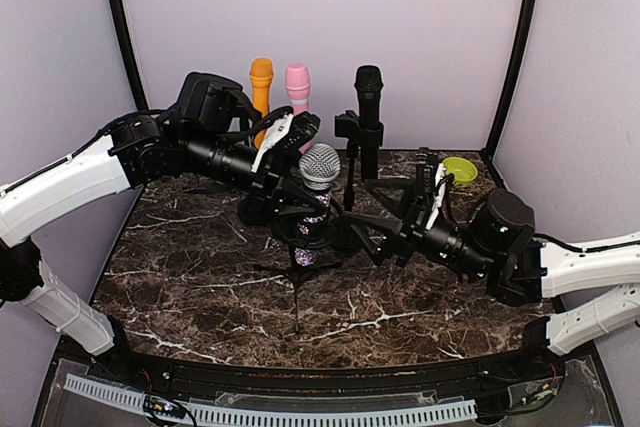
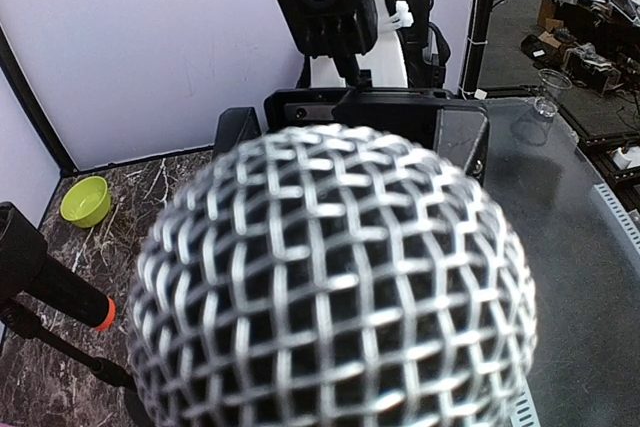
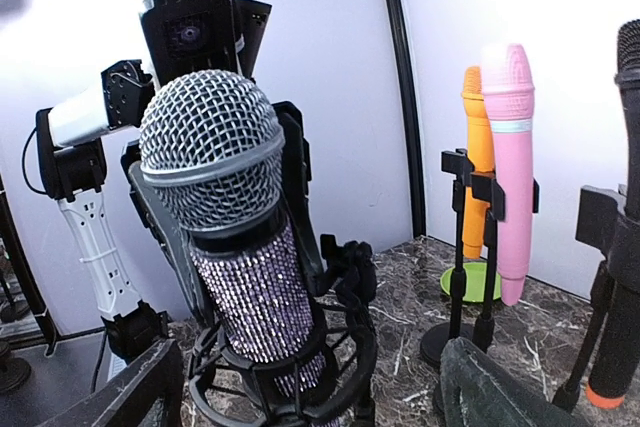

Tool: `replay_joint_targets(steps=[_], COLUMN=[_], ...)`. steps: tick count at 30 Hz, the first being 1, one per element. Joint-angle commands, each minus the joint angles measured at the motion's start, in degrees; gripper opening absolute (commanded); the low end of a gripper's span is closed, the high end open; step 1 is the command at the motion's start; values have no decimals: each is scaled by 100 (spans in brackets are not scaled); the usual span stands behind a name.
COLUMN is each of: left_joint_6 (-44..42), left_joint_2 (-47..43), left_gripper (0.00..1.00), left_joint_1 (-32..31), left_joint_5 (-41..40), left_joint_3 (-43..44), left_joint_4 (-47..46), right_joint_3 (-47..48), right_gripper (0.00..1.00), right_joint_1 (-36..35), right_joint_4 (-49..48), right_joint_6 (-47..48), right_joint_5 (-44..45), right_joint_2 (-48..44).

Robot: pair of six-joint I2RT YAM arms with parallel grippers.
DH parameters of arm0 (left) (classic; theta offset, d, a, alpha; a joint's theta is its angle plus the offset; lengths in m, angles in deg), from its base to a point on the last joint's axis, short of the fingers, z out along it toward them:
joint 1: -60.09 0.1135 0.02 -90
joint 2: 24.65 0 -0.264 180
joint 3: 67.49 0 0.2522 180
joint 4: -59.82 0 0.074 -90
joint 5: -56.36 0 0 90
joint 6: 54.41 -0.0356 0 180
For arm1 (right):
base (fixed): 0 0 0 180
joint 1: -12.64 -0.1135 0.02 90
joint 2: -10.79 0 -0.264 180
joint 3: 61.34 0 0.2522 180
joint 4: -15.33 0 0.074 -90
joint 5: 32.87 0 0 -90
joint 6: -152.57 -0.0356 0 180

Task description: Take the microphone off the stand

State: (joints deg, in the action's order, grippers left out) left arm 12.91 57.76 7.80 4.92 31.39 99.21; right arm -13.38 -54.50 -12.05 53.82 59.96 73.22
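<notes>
Left tool (image 1: 303, 190) closed on sparkly microphone (image 1: 320, 165), just under round metal head. Microphone sits in stand (image 1: 298, 277). Right tool (image 3: 315, 392) open wide, near stand.

Microphone (image 3: 235, 237): silver mesh head, purple studded body. Orange mic (image 1: 261, 87), pink mic (image 1: 298, 85). Table (image 1: 200, 267): white-veined dark marble.

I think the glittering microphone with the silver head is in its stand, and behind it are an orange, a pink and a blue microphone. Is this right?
Not quite. The third one is black, not blue. The top view shows an orange microphone, a pink microphone and a black microphone behind the glittering microphone, which does sit in its stand.
</notes>
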Motion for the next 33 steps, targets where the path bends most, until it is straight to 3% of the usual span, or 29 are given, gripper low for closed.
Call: replay_joint_targets(steps=[1, 16, 33], left_joint_6=[-16, -247, -428], left_joint_2=[-362, -368, -320], left_gripper=[28, 28, 26], left_joint_1=[-18, -18, -18], left_joint_5=[140, 177, -271], left_joint_3=[256, 872, 2307], left_joint_4=[-372, -49, -312], right_joint_3=[341, 159, -172], right_gripper=[89, 86, 86], right_joint_1=[-41, -44, -43], right_joint_4=[10, 390, 575], right_joint_6=[67, 176, 83], right_joint_5=[-247, 117, 687], right_joint_2=[437, 870, 762])
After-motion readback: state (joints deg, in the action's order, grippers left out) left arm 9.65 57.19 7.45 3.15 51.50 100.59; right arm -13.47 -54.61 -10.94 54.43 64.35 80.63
